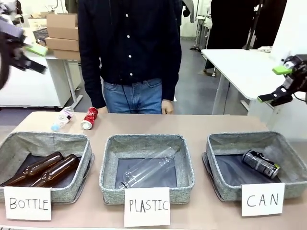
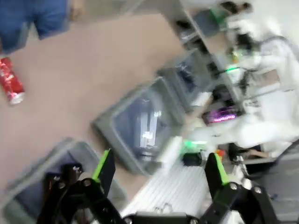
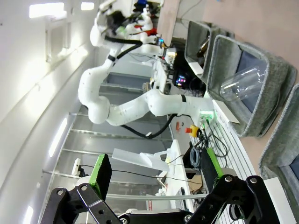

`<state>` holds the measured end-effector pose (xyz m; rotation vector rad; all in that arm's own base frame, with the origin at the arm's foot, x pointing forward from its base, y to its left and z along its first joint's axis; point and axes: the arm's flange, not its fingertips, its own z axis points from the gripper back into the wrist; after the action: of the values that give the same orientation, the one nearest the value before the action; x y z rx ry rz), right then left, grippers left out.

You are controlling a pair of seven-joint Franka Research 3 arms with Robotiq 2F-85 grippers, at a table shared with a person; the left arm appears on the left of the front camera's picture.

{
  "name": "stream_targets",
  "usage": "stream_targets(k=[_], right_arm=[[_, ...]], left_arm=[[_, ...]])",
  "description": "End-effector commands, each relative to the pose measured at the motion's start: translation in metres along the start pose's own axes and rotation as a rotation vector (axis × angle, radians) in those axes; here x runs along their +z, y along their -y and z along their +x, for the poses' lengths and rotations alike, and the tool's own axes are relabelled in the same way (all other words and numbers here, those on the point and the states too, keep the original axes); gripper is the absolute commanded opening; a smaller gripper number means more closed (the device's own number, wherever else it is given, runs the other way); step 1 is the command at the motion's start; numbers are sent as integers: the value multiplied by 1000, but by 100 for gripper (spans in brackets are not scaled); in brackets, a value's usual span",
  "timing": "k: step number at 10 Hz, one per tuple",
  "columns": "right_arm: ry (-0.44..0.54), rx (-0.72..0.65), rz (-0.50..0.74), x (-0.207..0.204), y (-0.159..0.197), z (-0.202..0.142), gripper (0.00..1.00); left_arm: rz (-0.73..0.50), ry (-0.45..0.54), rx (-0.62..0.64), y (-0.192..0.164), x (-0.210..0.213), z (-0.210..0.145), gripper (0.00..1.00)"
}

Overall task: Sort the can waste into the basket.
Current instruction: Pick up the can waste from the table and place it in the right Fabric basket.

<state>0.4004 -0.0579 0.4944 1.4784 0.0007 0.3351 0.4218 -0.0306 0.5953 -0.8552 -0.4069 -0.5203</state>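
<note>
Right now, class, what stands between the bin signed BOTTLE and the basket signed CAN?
In the front view, the PLASTIC bin stands between the BOTTLE bin and the CAN basket, a clear plastic bottle lying in it.

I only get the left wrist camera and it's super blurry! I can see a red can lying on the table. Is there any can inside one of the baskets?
Observer: Yes. A black can lies in the basket with the CAN sign, on the robot's right.
Operator: What's beside the one on the table?
Observer: A crushed clear plastic bottle lies on the table just to the robot's left of the red can.
Operator: Is the other tool holding something?
Observer: No. The right tool hangs open and empty, up off the table at the right.
</note>
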Motion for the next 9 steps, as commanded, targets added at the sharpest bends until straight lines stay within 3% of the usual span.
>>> stream_targets(k=[1,2,3,4,5,6,8,9], right_arm=[[-10,16,-1,3,-2,-1,100],[-10,16,-1,3,-2,-1,100],[-10,16,-1,3,-2,-1,100],[-10,16,-1,3,-2,-1,100],[-10,16,-1,3,-2,-1,100],[-10,16,-1,3,-2,-1,100],[-10,16,-1,3,-2,-1,100],[-10,16,-1,3,-2,-1,100]], left_arm=[[218,-109,77,-50,-25,17,100],[362,-152,98,-79,-47,18,100],[395,-201,101,-99,-62,16,100],[402,-210,85,-116,-81,14,100],[168,-229,237,-121,-93,12,100],[401,-184,48,-116,-76,14,100],[339,-231,112,-134,-98,5,100],[487,-63,282,-134,-98,5,100]])
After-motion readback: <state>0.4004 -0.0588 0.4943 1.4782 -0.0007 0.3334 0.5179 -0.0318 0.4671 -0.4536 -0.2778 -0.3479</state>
